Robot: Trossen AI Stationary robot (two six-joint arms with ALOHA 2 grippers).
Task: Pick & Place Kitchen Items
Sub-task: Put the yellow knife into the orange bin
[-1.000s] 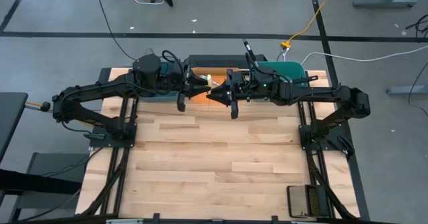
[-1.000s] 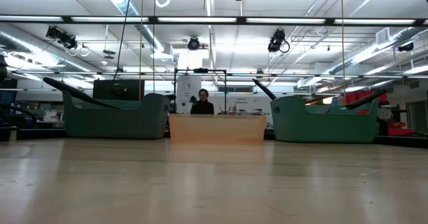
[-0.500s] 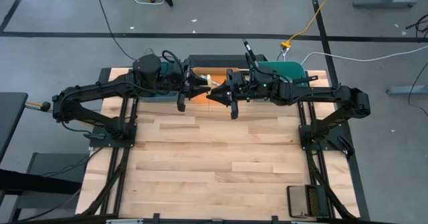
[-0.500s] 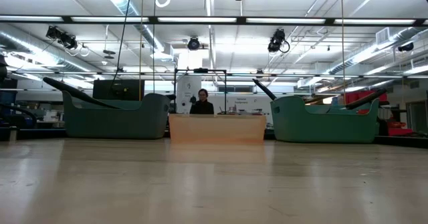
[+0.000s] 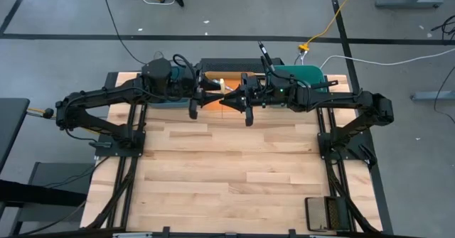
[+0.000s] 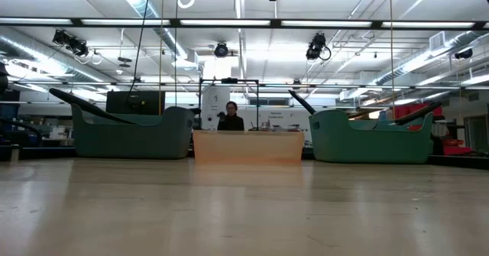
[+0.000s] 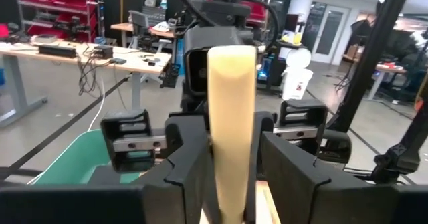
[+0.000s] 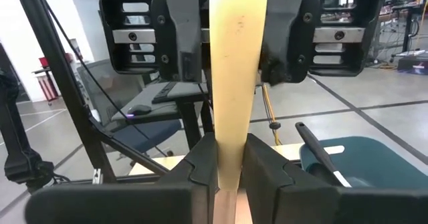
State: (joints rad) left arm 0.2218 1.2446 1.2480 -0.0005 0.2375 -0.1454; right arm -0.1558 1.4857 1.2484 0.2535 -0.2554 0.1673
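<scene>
Both arms meet nose to nose above the orange bin (image 5: 213,73) at the table's far edge. Between them is a yellow-handled knife (image 5: 222,86); only its pale yellow handle (image 7: 231,103) shows clearly. My right gripper (image 5: 229,98) is shut on it, and my left gripper is letting go of it from the opposite side. Black utensil handles (image 6: 84,107) (image 6: 302,103) lean out of the two teal bins (image 6: 130,134) (image 6: 370,137). Neither gripper shows in the low view. My left gripper is opening its two fingers around the knife's yellow handle (image 7: 231,177), coming level from the table's left. The handle runs across the fingers. The knife is lifted clear above the orange bin. My right gripper pinches the same handle (image 8: 231,150) between its two fingers, coming level from the table's right, close beside the other gripper's fingers (image 8: 281,50). The handle lies across the fingers, clear of the bin and the table.
The orange bin (image 6: 248,145) stands between the teal bins along the far edge. The right teal bin (image 8: 361,157) holds a black utensil (image 8: 317,150). The wooden tabletop (image 5: 227,167) stretches toward the near edge. A person (image 6: 231,117) sits beyond the table.
</scene>
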